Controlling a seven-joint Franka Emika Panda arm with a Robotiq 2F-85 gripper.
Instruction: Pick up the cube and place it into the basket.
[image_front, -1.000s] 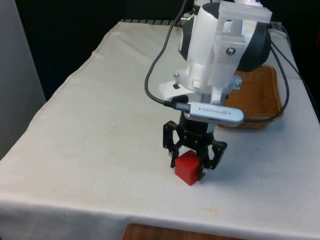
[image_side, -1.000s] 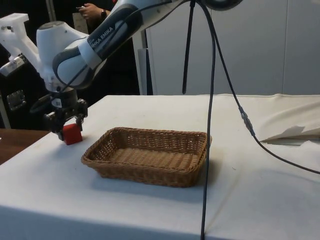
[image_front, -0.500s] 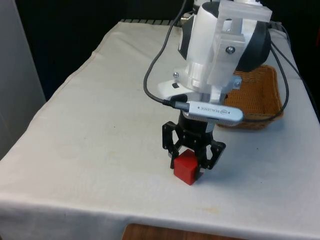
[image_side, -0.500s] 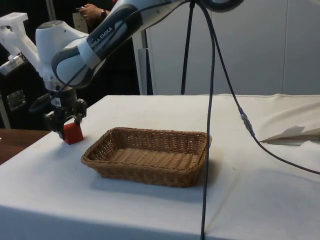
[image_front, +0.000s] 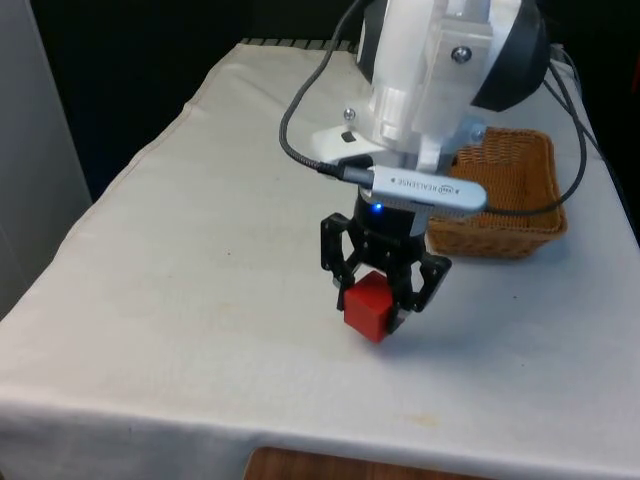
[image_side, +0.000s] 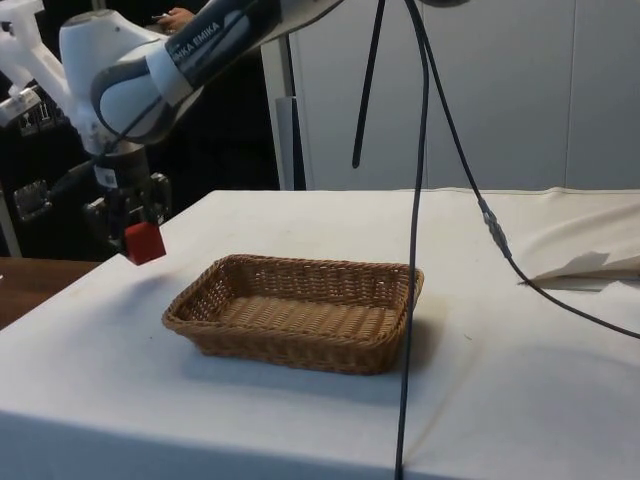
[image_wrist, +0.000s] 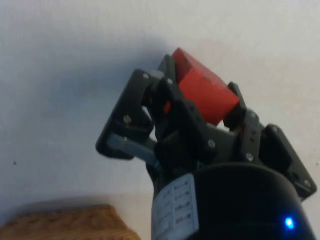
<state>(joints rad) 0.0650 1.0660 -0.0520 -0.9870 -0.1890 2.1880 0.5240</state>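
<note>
Looking at the side view from its left edge, the black gripper (image_side: 132, 222) hangs in the upper left of the frame with the red cube (image_side: 144, 242) pinched between its fingers, jaws clamped right on it. The cube is clear of the white cloth (image_side: 520, 330), tilted a bit, with a soft shadow on the cloth under it. Next over, in the lower middle of the frame, sits the wicker basket (image_side: 300, 345), flat on the table, nothing in it as far as I can see. The cube is off to the basket's left and higher than its rim, not over it. A black cable (image_side: 418, 230) drops straight down through the middle-right of the frame. Up at the top left edge there's a person's hand (image_side: 178, 16) behind the arm.

Front view: the left half of the frame is just bare cloth. The gripper (image_front: 378, 287) is in the lower middle, closed on the cube (image_front: 367, 305), which sticks out below the fingertips and hangs off the cloth (image_front: 200, 250). The basket (image_front: 515, 215) is in the upper right of the frame, partly behind the white arm (image_front: 440, 70), well apart from the cube.

Wrist view has the cube (image_wrist: 202, 92) wedged between the two fingers (image_wrist: 172, 107), with a corner of the basket (image_wrist: 70, 222) peeking in at the lower left of the frame.
</note>
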